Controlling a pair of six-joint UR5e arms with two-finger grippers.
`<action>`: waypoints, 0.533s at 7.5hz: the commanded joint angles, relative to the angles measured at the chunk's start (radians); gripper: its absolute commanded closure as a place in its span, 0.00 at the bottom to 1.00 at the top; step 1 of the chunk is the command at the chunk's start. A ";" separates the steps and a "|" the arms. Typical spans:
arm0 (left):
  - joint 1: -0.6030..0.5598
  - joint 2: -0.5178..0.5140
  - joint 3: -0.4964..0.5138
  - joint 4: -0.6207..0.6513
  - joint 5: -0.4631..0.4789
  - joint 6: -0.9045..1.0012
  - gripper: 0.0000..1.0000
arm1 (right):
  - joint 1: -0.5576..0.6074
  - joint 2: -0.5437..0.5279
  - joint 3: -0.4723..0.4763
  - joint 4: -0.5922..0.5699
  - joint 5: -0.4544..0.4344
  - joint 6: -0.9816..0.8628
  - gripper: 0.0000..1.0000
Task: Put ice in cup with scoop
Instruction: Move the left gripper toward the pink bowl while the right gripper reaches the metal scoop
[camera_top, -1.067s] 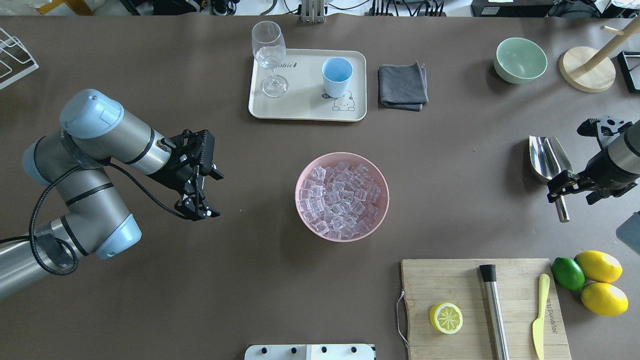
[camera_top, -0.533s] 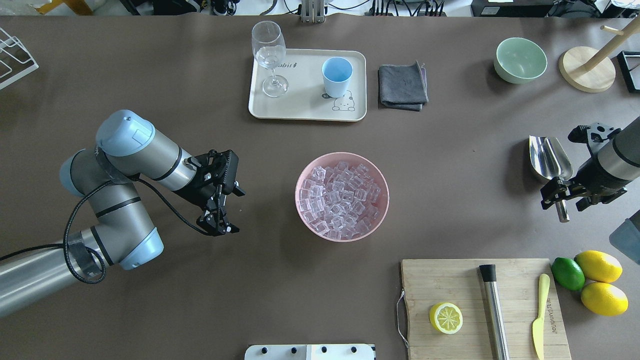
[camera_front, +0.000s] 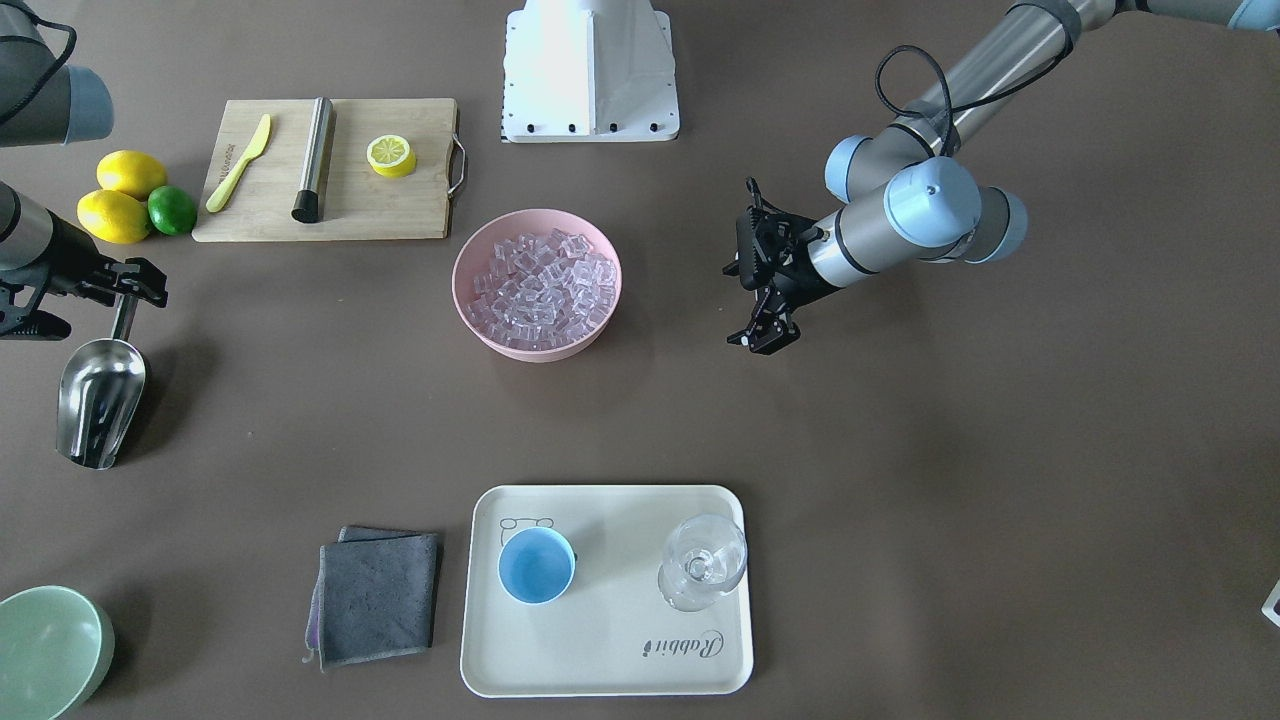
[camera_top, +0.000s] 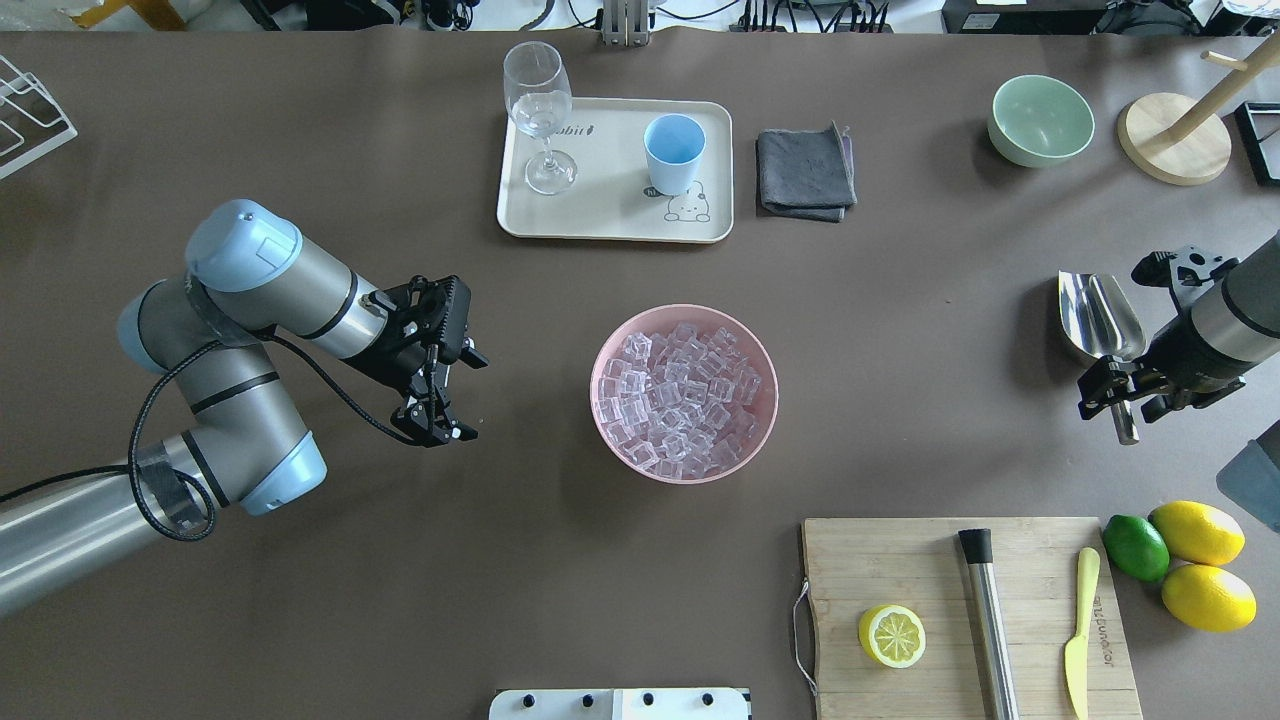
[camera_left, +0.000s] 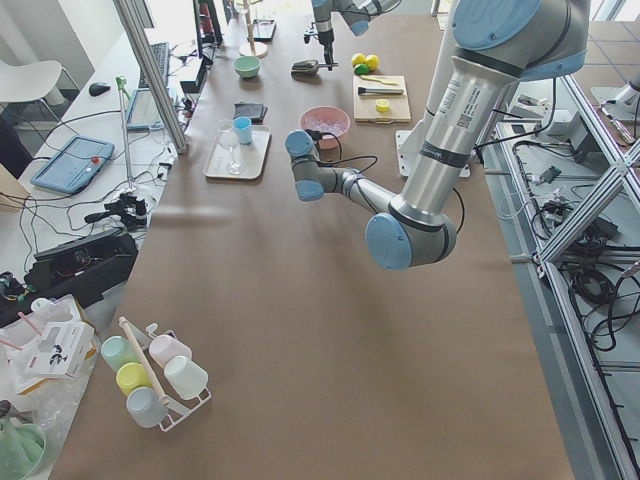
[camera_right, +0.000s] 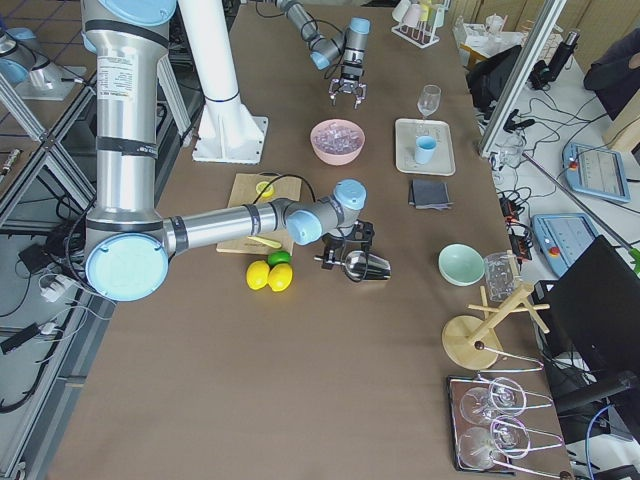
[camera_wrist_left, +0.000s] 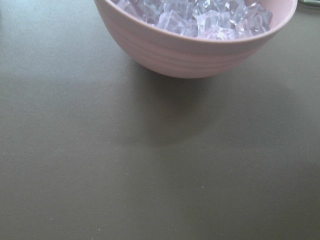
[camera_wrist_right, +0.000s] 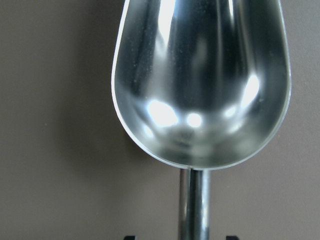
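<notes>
A round pink bowl (camera_top: 604, 345) at the middle of the table (camera_top: 300, 620) is filled with ice (camera_top: 683, 398): small clear cubes, faintly lilac, heaped nearly to the rim. A small light-blue cup (camera_top: 673, 152) is stood upright and empty on a cream tray (camera_top: 610, 218) with rounded corners, beside a clear stemmed glass (camera_top: 540, 110). A pale green bowl (camera_top: 1040, 120) is seen empty. The scoop (camera_top: 1098, 315), of shiny steel with a deep rounded trough and a thin rod handle, is laid on the table well to the right of the ice, its trough empty. The handle is straddled by the right gripper (camera_top: 1120, 400), whose fingers are spread with a gap left on either side of the rod. The left gripper (camera_top: 465, 398) is held wide and empty near the pink bowl.
</notes>
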 joint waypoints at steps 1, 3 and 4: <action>-0.020 0.046 -0.081 -0.005 -0.003 0.000 0.01 | 0.000 -0.006 0.000 0.002 0.001 -0.006 0.48; -0.006 0.118 -0.124 -0.007 -0.001 0.000 0.01 | 0.000 -0.012 -0.001 0.002 0.000 -0.009 0.48; 0.029 0.147 -0.138 -0.034 0.000 0.000 0.01 | -0.002 -0.012 -0.003 0.002 0.000 -0.009 0.48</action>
